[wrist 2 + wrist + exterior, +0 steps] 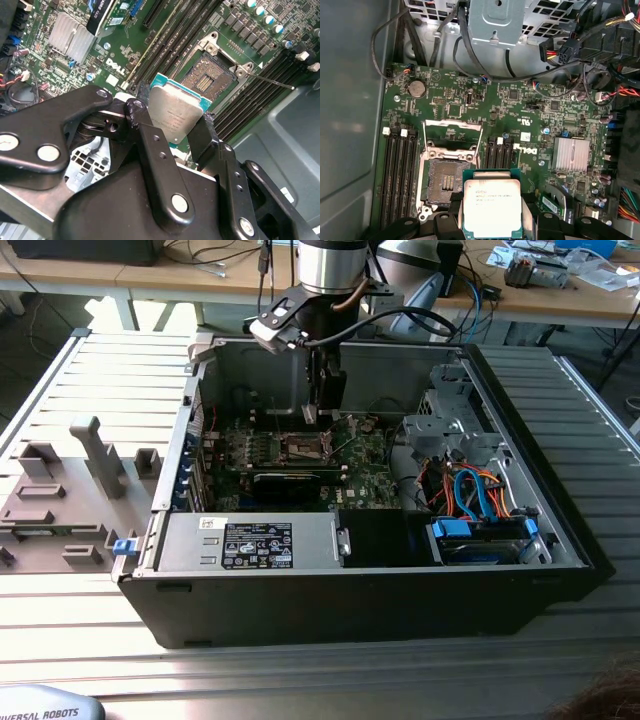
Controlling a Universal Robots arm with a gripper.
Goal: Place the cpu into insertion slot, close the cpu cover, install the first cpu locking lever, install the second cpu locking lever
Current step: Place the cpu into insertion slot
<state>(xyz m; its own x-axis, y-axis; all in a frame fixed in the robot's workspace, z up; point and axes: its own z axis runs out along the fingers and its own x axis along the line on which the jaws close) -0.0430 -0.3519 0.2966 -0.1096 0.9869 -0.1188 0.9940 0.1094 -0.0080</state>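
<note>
Pinches the cpu by two opposite edges between both fingers of the gripper, metal top toward the wrist cameras. Hangs above the green board, apart from the bare insertion slot just past the fingertips. Farther past that, cpu cover tilted up, open.

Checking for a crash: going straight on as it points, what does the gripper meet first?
The gripper, shut on the chip, points down at the board; likely the open socket edge first, though depth is unclear.
</note>
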